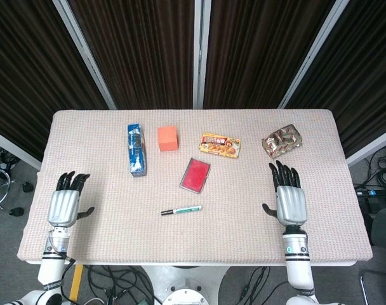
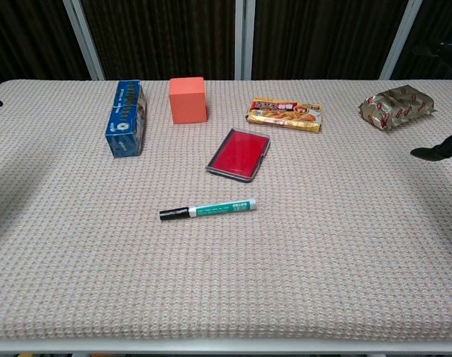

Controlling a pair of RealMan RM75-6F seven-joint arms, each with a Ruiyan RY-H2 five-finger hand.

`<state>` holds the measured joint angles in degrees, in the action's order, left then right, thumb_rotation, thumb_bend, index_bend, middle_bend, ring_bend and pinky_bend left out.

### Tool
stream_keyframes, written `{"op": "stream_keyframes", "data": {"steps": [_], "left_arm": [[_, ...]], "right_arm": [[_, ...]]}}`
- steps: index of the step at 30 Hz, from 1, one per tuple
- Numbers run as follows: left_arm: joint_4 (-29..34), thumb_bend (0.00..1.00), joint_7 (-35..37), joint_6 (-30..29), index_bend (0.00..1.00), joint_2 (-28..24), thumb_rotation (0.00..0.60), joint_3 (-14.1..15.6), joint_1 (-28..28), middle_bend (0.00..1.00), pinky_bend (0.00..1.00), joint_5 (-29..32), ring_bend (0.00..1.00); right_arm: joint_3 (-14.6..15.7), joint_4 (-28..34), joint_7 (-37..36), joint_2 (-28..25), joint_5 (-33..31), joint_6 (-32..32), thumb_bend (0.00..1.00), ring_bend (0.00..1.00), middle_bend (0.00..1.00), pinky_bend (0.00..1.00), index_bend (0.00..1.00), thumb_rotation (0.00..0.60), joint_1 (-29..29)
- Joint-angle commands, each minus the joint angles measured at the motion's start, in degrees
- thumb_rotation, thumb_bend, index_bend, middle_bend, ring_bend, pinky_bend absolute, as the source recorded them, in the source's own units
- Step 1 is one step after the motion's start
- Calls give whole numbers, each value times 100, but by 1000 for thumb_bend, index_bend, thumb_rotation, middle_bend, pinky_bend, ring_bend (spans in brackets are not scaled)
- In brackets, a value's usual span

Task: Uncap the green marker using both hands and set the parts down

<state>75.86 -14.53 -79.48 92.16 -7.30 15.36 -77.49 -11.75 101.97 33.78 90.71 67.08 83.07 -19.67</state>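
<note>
On the woven bench [image 1: 320, 210], green marker [image 1: 181, 210] lying capped at lower centre, long axis left-right, between left hand [image 1: 66, 202] and right hand [image 1: 288, 198], both empty with fingers spread, roughly equidistant.

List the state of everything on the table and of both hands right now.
green marker: capped, lying flat, untouched
red case: closed, flat
blue box: closed, lying on its side
orange cube: resting upright
yellow snack pack: sealed, flat
crinkled snack bag: sealed
left hand: open, empty
right hand: open, empty
</note>
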Motion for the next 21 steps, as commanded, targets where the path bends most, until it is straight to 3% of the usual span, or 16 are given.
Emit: {"op": "stream_keyframes", "data": {"steps": [1, 8, 11, 14, 18, 21], "left_arm": [[1, 33, 14, 1, 164, 14, 600, -12, 11, 188, 91, -2, 79], [243, 33, -101, 17, 164, -60, 600, -6, 61, 188, 91, -64, 79], [373, 33, -128, 87, 165, -130, 600, -34, 87, 188, 93, -7, 79], [396, 33, -53, 193, 166, -126, 600, -49, 121, 188, 94, 56, 79], [299, 33, 54, 301, 166, -76, 600, -71, 179, 188, 94, 95, 79], [234, 33, 150, 325, 167, -21, 600, -100, 203, 188, 94, 121, 79]], "right_arm": [[-11, 14, 21, 4, 4, -30, 26, 0, 0, 0, 0, 600, -30], [-62, 122, 78, -37, 139, -170, 26, 0, 15, 3, 0, 600, -193], [-194, 254, 266, -70, 119, -271, 26, 5, 71, 54, 0, 600, -357], [-318, 336, 456, -49, 133, -489, 29, 116, 157, 283, 64, 600, -615], [-413, 401, 637, -45, 142, -1090, 47, 444, 263, 617, 312, 600, -1093], [-383, 288, 738, 68, 175, -1556, 66, 605, 348, 743, 423, 600, -1464]]}}
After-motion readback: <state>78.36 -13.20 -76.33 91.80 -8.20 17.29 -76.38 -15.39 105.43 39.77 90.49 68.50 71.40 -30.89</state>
